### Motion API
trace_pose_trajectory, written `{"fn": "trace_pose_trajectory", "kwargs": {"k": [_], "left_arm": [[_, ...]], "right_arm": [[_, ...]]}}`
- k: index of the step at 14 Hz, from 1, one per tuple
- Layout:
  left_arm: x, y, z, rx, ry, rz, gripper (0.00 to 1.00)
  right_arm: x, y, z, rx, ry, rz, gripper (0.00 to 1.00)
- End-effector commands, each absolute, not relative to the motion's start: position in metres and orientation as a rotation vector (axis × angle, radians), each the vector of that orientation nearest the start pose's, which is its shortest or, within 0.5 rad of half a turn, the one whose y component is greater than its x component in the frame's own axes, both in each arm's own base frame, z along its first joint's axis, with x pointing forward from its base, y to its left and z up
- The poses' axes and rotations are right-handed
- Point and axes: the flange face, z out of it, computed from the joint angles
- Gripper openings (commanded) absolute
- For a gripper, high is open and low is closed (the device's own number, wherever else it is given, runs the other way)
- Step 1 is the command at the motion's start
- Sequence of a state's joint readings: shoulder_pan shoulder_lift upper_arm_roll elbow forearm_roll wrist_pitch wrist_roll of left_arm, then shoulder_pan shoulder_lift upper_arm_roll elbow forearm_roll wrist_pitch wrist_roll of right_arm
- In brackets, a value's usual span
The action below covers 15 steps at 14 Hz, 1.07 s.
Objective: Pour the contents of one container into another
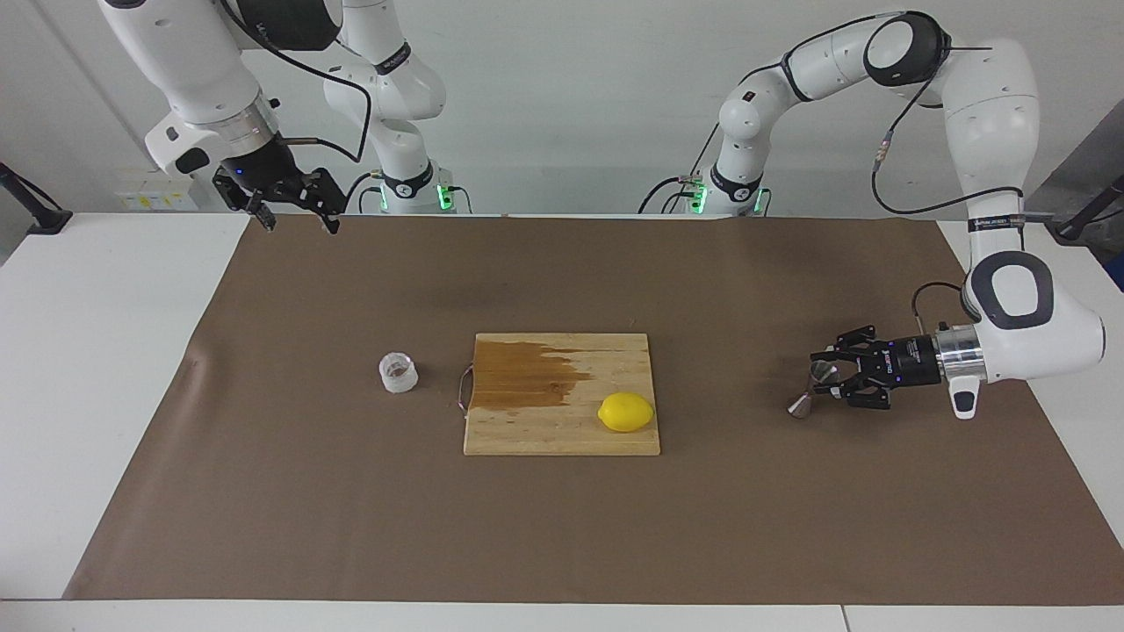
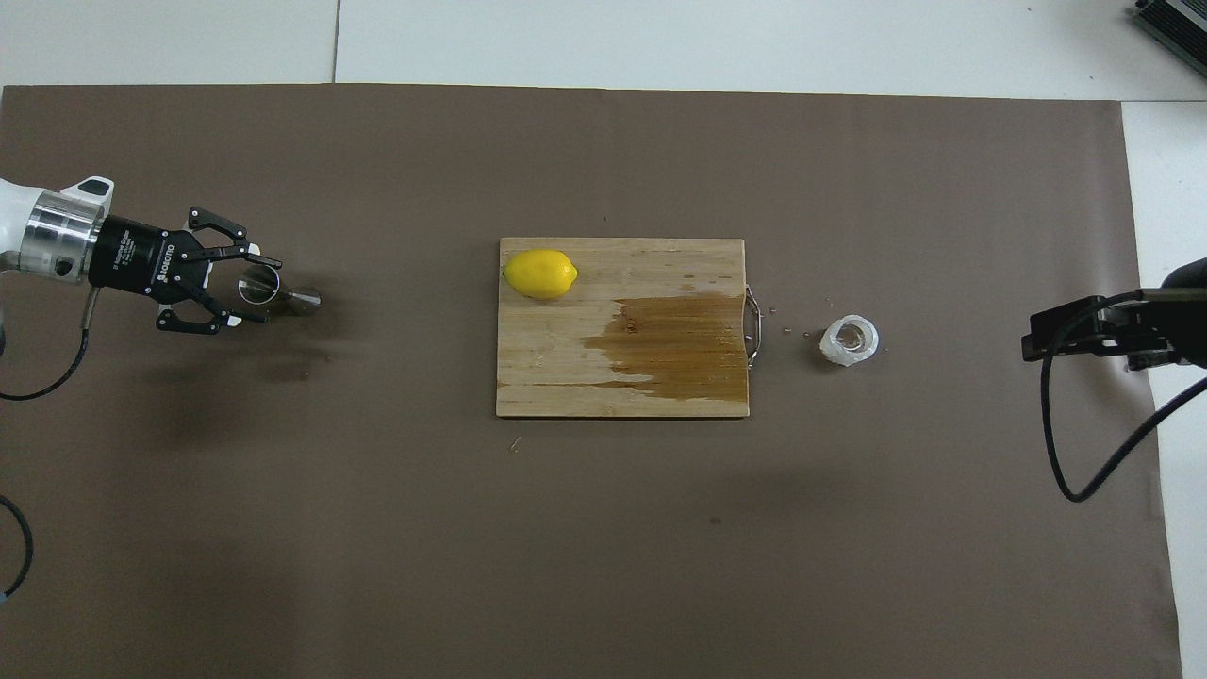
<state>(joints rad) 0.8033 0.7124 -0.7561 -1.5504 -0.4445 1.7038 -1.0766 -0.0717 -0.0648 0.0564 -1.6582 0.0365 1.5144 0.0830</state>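
Here the left tool brackets the jigger, fingers spread wide; the right tool, also open, waits raised at the glass cup's three o'clock.

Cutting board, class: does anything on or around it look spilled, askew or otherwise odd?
Yes. A dark wet stain covers the cutting board at its handle end, toward the glass cup, with small droplets on the brown mat between them: liquid looks spilled. The lemon sits dry on the board.
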Motion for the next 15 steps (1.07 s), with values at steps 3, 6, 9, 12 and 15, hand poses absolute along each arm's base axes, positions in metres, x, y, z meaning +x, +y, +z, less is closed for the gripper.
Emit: {"fn": "trace_pose_trajectory", "kwargs": {"k": [3,6,9,12,15], "left_arm": [[0.6545,0.0698,0.3254,1.854,1.454,-0.992,0.49],[0.6548,0.0690,0.3262,1.856,1.453,-0.989,0.47],[0.6552,0.0691,0.3263,1.853,1.454,-0.986,0.34],[0.6553,0.0690,0.3264,1.850,1.457,-0.988,0.25],[0.6558,0.0682,0.3272,1.847,1.457,-0.989,0.18]], "right_arm": [[0.5258,-0.0033,0.6169,-3.080,0.176,0.117,1.00],[0.5258,-0.0033,0.6169,-3.080,0.176,0.117,1.00],[0.5254,-0.0033,0.6177,-3.080,0.176,0.115,1.00],[0.5258,-0.0033,0.6169,-3.080,0.176,0.117,1.00],[0.5258,-0.0033,0.6169,-3.080,0.176,0.117,1.00]]}}
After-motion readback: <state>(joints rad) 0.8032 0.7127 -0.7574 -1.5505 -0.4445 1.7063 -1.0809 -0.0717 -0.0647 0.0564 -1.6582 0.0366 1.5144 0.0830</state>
